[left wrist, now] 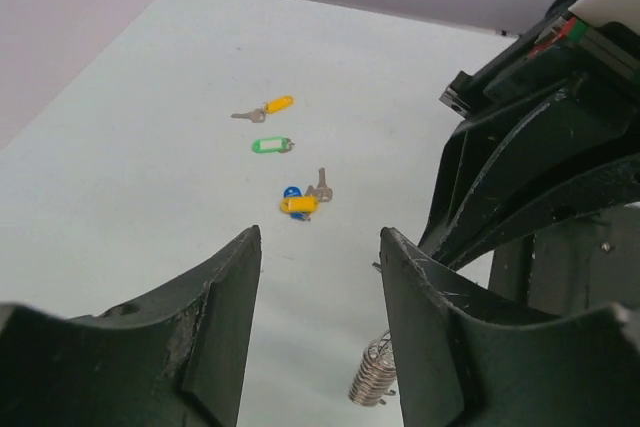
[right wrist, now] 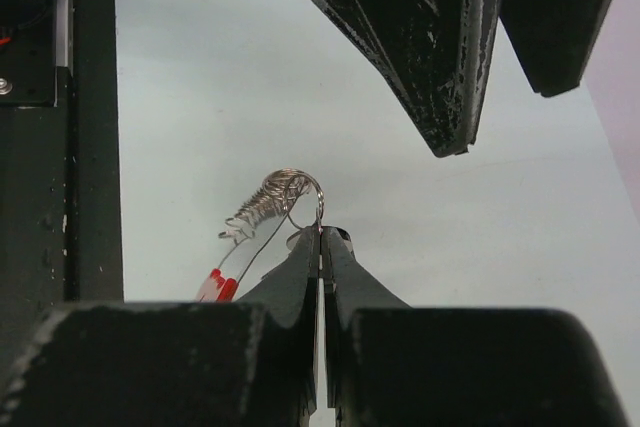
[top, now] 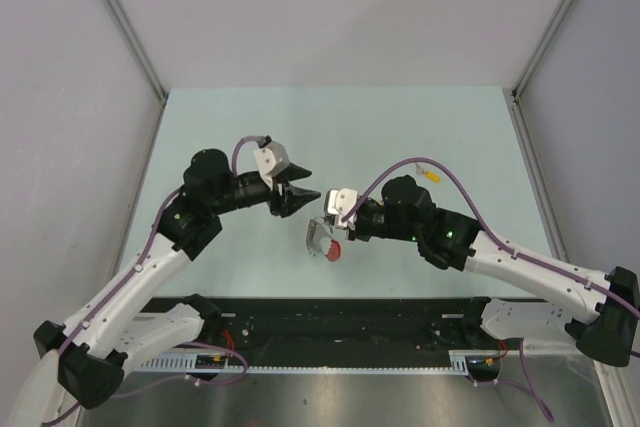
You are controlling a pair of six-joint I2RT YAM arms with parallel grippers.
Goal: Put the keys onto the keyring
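The right jaws are pressed together, pinching the keyring (right wrist: 285, 192) by its wire loop. The left jaws stand spread, empty, near it. The keys (left wrist: 300, 202) lie on the surface (left wrist: 150, 147).

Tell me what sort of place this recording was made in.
Probably a lab robot cell, not a home or shop: a pale-green tabletop boxed in by plain white panels, a slotted cable duct along its near edge, and a few tagged keys laid out.
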